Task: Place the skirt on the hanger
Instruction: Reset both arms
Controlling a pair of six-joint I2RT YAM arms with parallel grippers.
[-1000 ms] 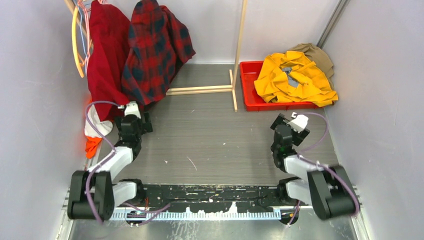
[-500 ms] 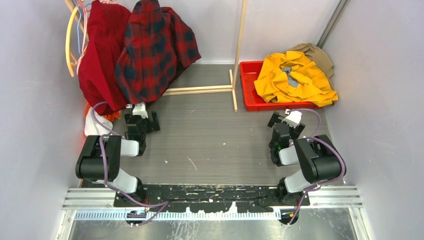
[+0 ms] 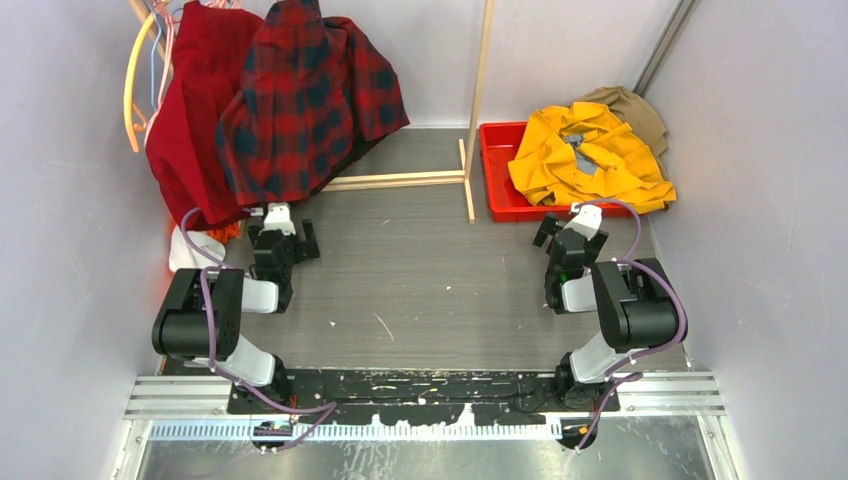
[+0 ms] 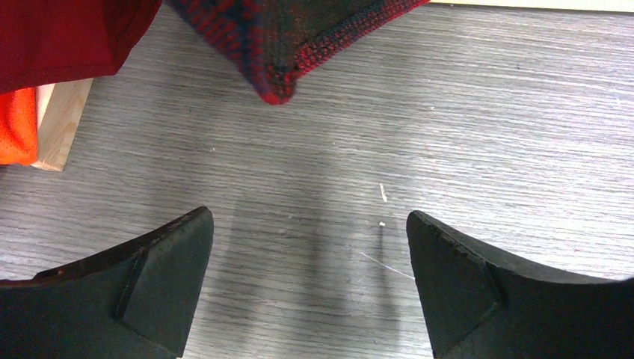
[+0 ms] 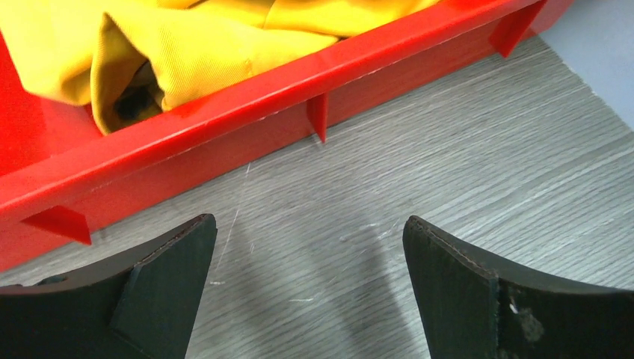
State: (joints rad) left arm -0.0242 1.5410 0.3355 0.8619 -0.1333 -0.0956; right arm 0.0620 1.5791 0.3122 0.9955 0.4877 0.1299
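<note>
A: Where's the skirt [image 3: 185, 130]?
B: Hanging at the far-left end of the wooden rack [image 3: 400, 181], beside the plaid shirt [image 3: 310, 100], with its hem low near the bench [image 3: 420, 270].
A: The left gripper [image 3: 282, 236]?
B: Arm folded, elbow up, wrist low and pointing at the shirt's hem. Jaws wide apart, nothing between them.
A: And the right gripper [image 3: 572, 232]?
B: Same fold, facing the red tray [image 3: 497, 190] of yellow cloth [image 3: 590, 150]. Jaws spread, empty.
</note>
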